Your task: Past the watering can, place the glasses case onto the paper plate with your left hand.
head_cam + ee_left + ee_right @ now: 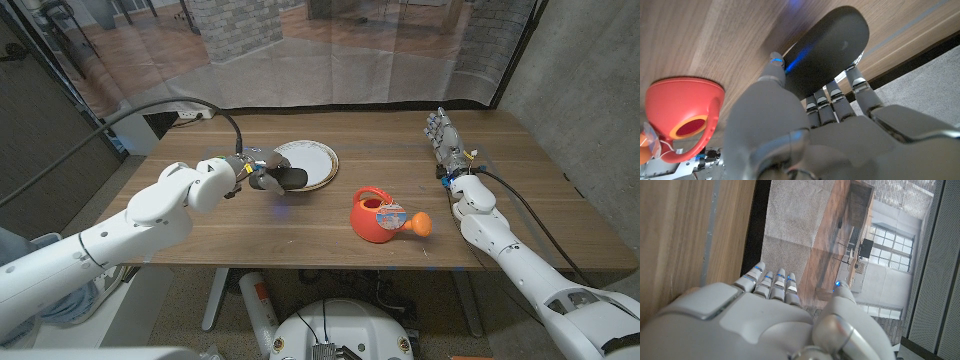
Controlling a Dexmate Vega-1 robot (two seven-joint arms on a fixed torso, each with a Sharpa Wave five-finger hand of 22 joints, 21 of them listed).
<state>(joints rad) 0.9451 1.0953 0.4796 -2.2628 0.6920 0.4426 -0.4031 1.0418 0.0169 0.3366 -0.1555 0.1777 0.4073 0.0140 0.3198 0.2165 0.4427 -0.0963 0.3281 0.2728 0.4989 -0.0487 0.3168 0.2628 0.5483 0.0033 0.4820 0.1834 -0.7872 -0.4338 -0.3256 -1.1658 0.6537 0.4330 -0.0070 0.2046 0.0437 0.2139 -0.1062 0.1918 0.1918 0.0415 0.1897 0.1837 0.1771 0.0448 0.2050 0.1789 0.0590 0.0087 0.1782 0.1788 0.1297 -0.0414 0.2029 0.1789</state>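
Now the robot's left hand (262, 176) holds the dark grey oval glasses case (285, 180), with its fingers (832, 102) curled around one side and the thumb pressed on the other, so the fingers are clamped on the case. The case is up off the brown wooden worktop (300, 235), right at the near edge of the round white paper plate (312, 160). It looks like the case partly hangs over the plate's rim already. The red plastic watering can (375, 215) with the orange spout sits nearer to the robot and off to the right, well apart from the hand. To do this step well, I think the hand should go a little farther over the plate, so the whole case is above the middle. Then it should go down slowly until the case touches the plate, and only then let the fingers open. The plate is light paper, so a push on its rim could tip or slide it. The case's long side seems to run across the worktop, from the hand toward the right, and it looks a bit tilted. I cannot tell which end is the opening one. The right hand (443, 135) stands at the far right of the worktop, holding nothing, with its fingers straight and close together.
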